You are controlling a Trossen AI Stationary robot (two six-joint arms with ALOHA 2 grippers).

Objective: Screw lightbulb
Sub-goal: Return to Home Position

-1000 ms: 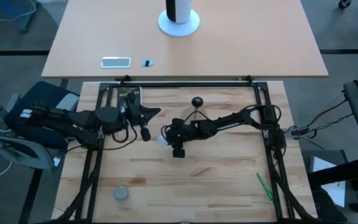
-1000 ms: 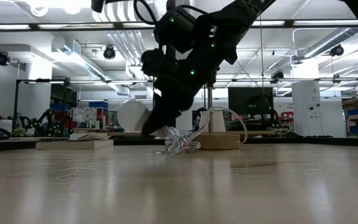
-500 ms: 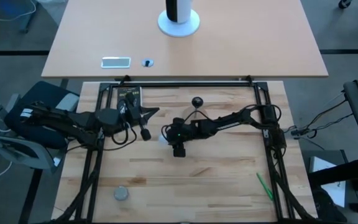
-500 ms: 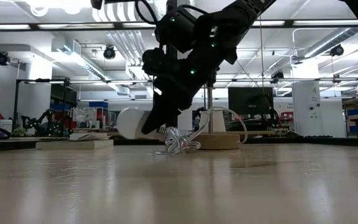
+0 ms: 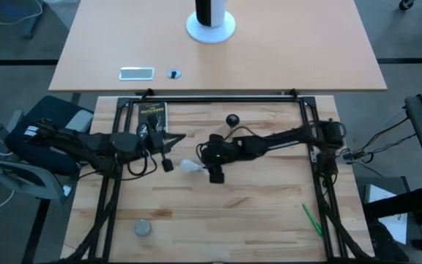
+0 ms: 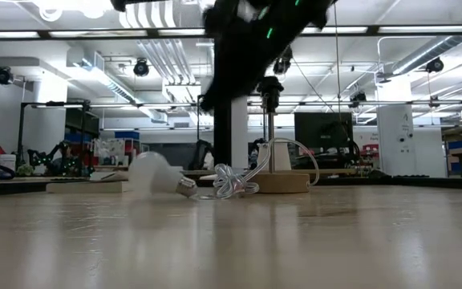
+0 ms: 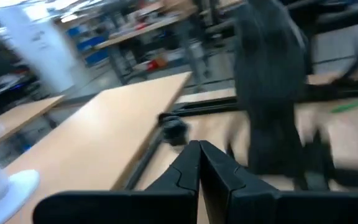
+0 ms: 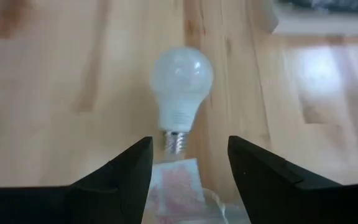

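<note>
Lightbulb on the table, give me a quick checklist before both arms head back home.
1. lightbulb free of any grip: ok, lying on its side on the table.
2. right gripper open: ok, above the bulb.
3. left gripper empty: ok, fingers shut on nothing.
4. lamp upright, socket empty: ok.
5. Bulb at rest, not rolling: cannot tell.

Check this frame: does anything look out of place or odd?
Yes. The bulb lies on its side on the table, loose, beside the clear cord, not in the lamp socket. The right gripper is open, apart from it.
</note>
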